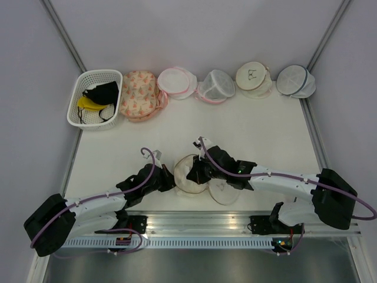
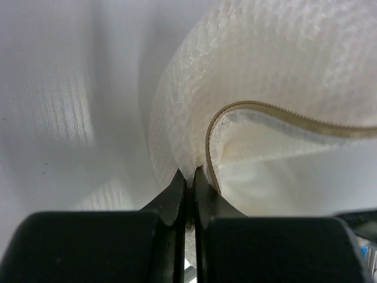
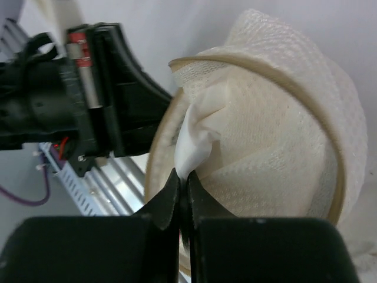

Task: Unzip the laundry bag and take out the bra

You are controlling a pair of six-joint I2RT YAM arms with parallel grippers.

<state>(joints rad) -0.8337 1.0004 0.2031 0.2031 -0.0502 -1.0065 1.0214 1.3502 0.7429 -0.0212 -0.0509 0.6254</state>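
Left jaws pinched on the opened laundry bag (image 1: 186, 178), low on the table (image 1: 265, 135) between my two arms.

My left jaws are closed tight on the bag's mesh rim, just beside the tan zip trim (image 2: 247, 104), which curls open. My right jaws are clamped on a fold of smooth white fabric, the bra (image 3: 194, 144), at the bag's mouth. The other pouches (image 1: 217, 86) sit in a row along the far side.
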